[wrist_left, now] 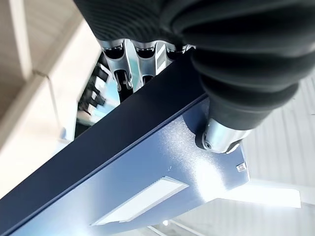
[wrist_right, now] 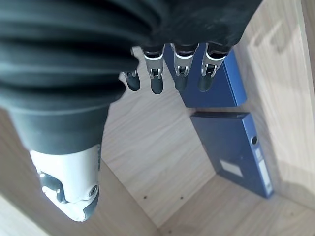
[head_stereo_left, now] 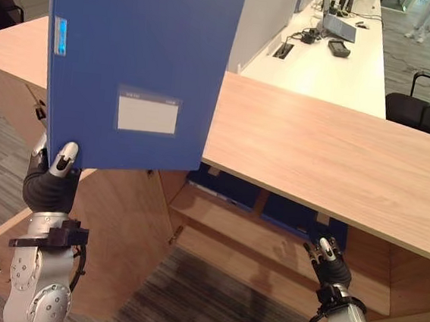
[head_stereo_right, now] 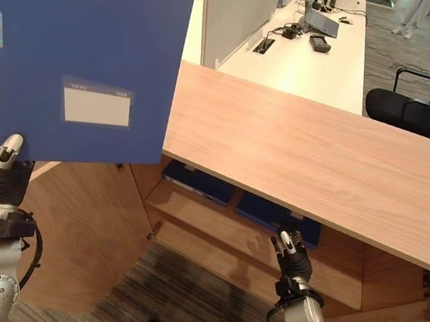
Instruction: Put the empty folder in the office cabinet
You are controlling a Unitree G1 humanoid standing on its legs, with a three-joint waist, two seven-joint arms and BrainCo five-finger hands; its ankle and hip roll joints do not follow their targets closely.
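Note:
A large blue folder [head_stereo_left: 137, 62] with a white label stands upright in the air at the left, above the open cabinet [head_stereo_left: 216, 230]. My left hand [head_stereo_left: 52, 179] grips its lower left corner, thumb [wrist_left: 224, 135] on the front face and fingers [wrist_left: 123, 73] behind it. My right hand [head_stereo_left: 330, 267] hangs low at the right in front of the cabinet shelf, fingers [wrist_right: 179, 73] straight and holding nothing. Two blue folders [wrist_right: 234, 150] lie flat on the shelf inside.
The wooden counter top [head_stereo_left: 330, 153] runs across above the cabinet. The cabinet door [head_stereo_left: 118, 220] stands swung open at the left. A white desk [head_stereo_left: 324, 57] with devices lies beyond, and a black chair [head_stereo_left: 426, 109] at the far right.

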